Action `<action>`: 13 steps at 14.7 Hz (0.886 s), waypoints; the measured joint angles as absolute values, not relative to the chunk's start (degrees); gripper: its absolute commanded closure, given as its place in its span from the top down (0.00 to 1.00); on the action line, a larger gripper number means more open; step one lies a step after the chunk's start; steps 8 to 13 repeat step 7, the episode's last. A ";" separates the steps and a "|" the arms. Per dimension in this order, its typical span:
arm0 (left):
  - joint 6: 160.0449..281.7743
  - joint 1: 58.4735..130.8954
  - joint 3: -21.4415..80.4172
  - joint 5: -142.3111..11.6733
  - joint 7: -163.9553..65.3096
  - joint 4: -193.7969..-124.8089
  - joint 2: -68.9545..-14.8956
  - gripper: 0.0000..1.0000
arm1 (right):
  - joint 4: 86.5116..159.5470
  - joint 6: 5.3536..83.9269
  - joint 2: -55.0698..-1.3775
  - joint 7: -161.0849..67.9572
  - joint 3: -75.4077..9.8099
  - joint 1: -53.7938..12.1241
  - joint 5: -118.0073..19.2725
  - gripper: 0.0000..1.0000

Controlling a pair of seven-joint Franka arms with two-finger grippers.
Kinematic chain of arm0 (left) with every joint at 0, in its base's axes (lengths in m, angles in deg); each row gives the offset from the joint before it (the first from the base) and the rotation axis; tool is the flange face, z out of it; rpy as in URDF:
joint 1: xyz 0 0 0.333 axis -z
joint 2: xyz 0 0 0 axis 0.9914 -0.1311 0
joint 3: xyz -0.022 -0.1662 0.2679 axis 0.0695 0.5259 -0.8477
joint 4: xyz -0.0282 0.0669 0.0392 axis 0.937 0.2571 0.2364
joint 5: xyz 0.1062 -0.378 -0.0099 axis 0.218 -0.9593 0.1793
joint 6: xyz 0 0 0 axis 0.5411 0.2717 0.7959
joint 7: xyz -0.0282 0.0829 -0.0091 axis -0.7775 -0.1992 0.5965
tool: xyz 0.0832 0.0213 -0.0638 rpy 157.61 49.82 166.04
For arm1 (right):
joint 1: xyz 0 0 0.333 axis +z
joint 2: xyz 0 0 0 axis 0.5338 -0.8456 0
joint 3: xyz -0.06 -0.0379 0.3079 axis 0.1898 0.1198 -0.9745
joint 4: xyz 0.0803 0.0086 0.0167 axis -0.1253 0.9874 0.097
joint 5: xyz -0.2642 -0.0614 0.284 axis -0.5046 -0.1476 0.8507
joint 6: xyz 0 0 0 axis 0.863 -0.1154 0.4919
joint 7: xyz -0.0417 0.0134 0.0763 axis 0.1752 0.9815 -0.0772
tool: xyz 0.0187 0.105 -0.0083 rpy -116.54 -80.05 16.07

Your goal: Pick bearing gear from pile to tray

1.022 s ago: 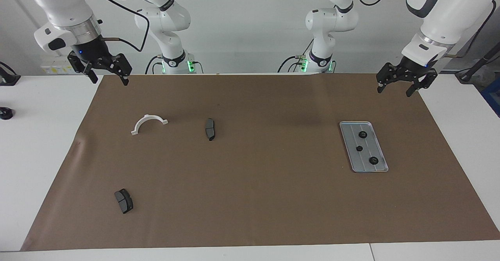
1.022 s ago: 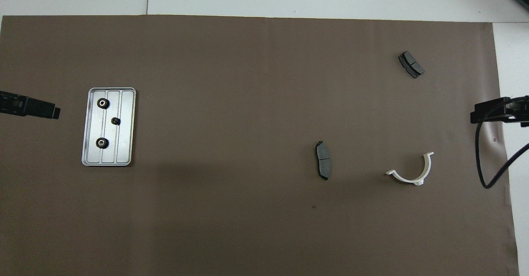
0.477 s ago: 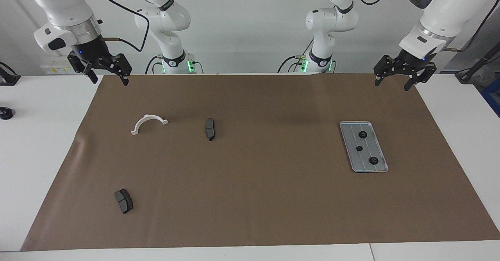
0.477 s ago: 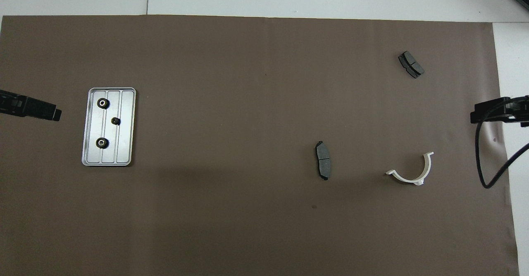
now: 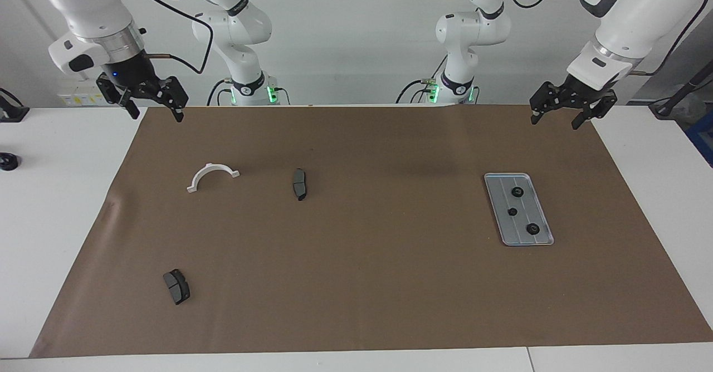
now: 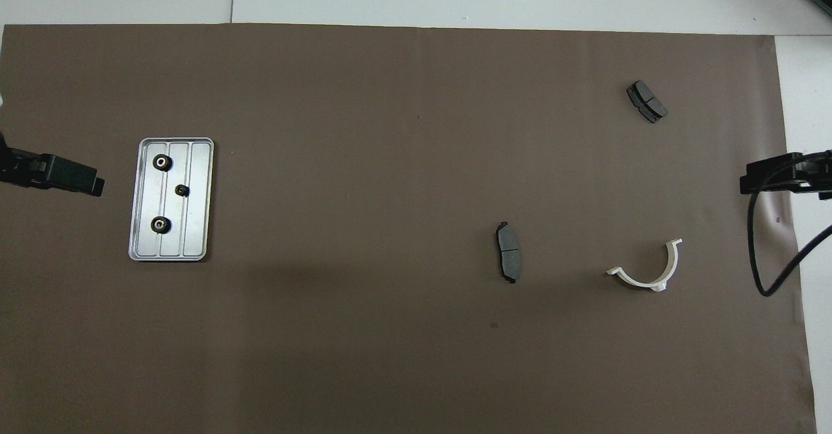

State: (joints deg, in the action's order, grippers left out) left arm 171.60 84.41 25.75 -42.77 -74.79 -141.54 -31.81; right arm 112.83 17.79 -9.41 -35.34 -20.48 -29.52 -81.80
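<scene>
Three black bearing gears (image 5: 521,211) already lie in the tray (image 5: 543,237), in a zigzag along its length; no black ring is left among the loose parts, so the picking looks finished. The tray sits on the brown mat (image 5: 390,283) toward the left arm's end of the surface, its long axis running from the robots' edge to the edge away from them, slightly slanted. The white bracket (image 5: 212,176) and two dark pads (image 5: 299,183) (image 5: 176,286) lie toward the right arm's end. The left hand (image 5: 557,117) hangs wide and empty over the middle of its own end of the mat; the right hand (image 5: 154,110), also wide and empty, waits over the middle of the other end. Best now is to keep both hands high, well clear of the tray's rim.
</scene>
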 measured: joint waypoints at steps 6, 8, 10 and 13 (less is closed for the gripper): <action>175.51 84.41 25.73 -42.53 -71.74 -143.12 -31.75 1.00 | 112.83 17.79 -9.41 -35.33 -20.48 -29.52 -81.80 1.00; 175.60 84.41 25.73 -42.47 -71.62 -143.41 -31.71 1.00 | 112.83 17.79 -9.41 -35.33 -20.48 -29.52 -81.80 1.00; 175.60 84.41 25.73 -42.47 -71.62 -143.41 -31.71 1.00 | 112.83 17.79 -9.41 -35.33 -20.48 -29.52 -81.80 1.00; 175.60 84.41 25.73 -42.47 -71.62 -143.41 -31.71 1.00 | 112.83 17.79 -9.41 -35.33 -20.48 -29.52 -81.80 1.00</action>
